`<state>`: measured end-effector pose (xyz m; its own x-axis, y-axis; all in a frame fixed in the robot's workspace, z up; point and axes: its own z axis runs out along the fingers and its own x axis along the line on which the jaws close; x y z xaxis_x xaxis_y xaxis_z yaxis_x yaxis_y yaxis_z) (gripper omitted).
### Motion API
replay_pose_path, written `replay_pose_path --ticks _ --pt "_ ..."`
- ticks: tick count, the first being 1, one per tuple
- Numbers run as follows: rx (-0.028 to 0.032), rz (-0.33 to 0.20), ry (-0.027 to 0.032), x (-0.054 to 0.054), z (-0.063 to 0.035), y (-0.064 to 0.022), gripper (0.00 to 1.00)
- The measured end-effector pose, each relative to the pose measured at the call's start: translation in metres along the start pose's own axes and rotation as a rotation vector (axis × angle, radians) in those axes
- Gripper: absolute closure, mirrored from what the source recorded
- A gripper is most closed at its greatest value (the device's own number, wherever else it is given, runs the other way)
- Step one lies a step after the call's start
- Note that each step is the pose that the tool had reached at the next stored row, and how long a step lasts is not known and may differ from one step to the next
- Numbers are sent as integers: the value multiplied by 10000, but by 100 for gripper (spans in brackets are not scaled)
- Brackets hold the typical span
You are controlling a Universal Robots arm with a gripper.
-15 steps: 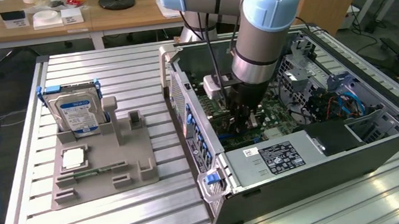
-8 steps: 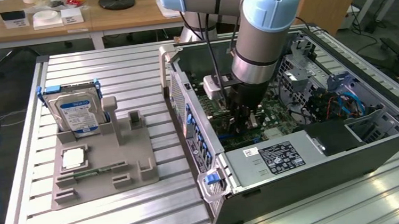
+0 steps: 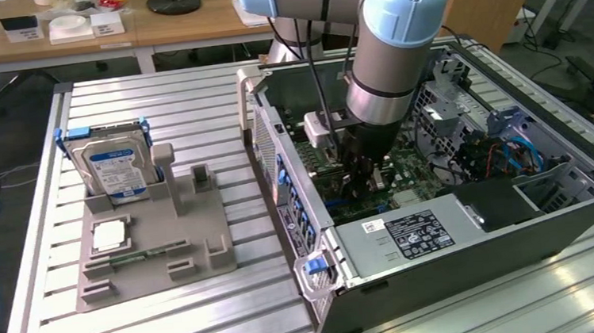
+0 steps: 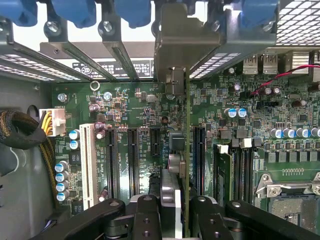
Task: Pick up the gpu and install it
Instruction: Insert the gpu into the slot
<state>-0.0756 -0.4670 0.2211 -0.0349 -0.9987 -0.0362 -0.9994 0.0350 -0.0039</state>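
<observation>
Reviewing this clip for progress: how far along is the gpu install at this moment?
Done: the gpu is off the grey holder, where the hard drive still stands, and is inside the open computer case. In hand: the gripper holds the card edge-on above the motherboard, its bracket up at the rear slot openings. Left: whether it is fully seated in a slot cannot be told; the jaws have not let go.

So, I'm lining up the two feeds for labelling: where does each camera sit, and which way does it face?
Exterior view: off the arm, raised, looking down at the open computer case on the slatted table; the arm's grey and blue links descend into the case.
Wrist view: on the wrist, looking along the gripper at the motherboard; black fingers clamp the gpu, seen edge-on.
Shared: the motherboard inside the case, and the gripper itself.
</observation>
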Motion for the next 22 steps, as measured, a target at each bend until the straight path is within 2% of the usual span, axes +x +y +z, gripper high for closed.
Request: replay_pose_path --ticks 22 --pt "0 -2 0 -16 33 26 72"
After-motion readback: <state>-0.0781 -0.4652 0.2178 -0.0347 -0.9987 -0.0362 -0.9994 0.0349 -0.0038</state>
